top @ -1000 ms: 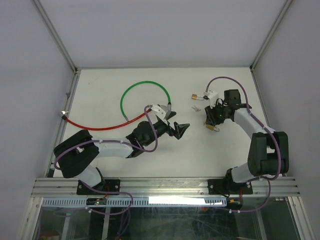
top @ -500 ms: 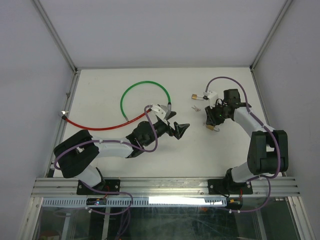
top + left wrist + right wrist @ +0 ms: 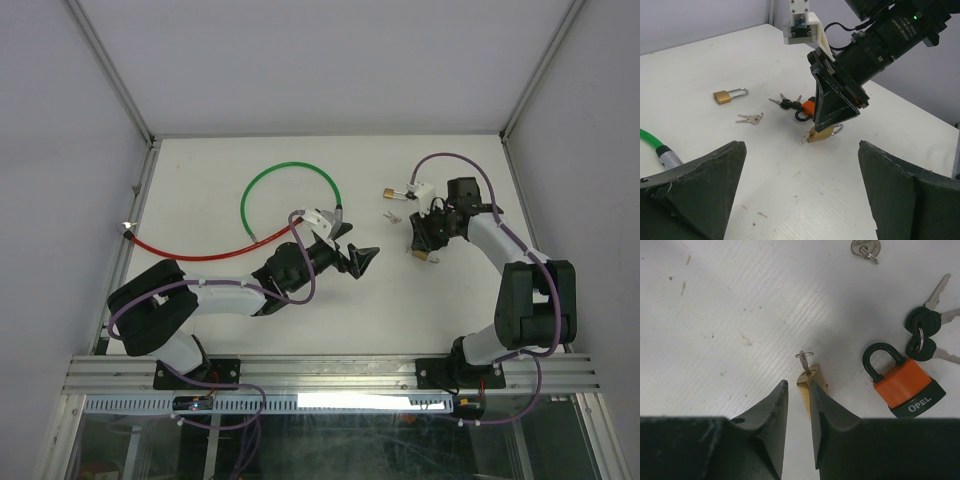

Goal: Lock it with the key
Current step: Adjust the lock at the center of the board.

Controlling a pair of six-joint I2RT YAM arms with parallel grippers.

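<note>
Overhead, the white desk (image 3: pixel 400 300) is bounded by aluminium rails (image 3: pixel 330 372), and bare surface shows across its near middle. The left arm (image 3: pixel 230 295) lies low over the near-left part, and the right arm (image 3: pixel 510 260) reaches in from the right edge. A green cable (image 3: pixel 285 175) loops on the far left half and meets a red cable (image 3: pixel 190 250) that runs to the left rail. The left claw (image 3: pixel 356 247) is spread wide and holds nothing, with open desk between it and the locks. The right claw (image 3: pixel 798 390) is drawn narrow astride the brass padlock (image 3: pixel 807 382), which lies on the desk. A sliver of desk shows beside one finger, so I cannot tell whether the claw pinches it. Just beside lies an orange OPEL padlock (image 3: pixel 902 385), with black-headed keys (image 3: pixel 920 327) at its shackle. A second brass padlock (image 3: pixel 730 96) and loose silver keys (image 3: pixel 751 118) lie farther off. A small key (image 3: pixel 804 360) sits in the first padlock's end.
</note>
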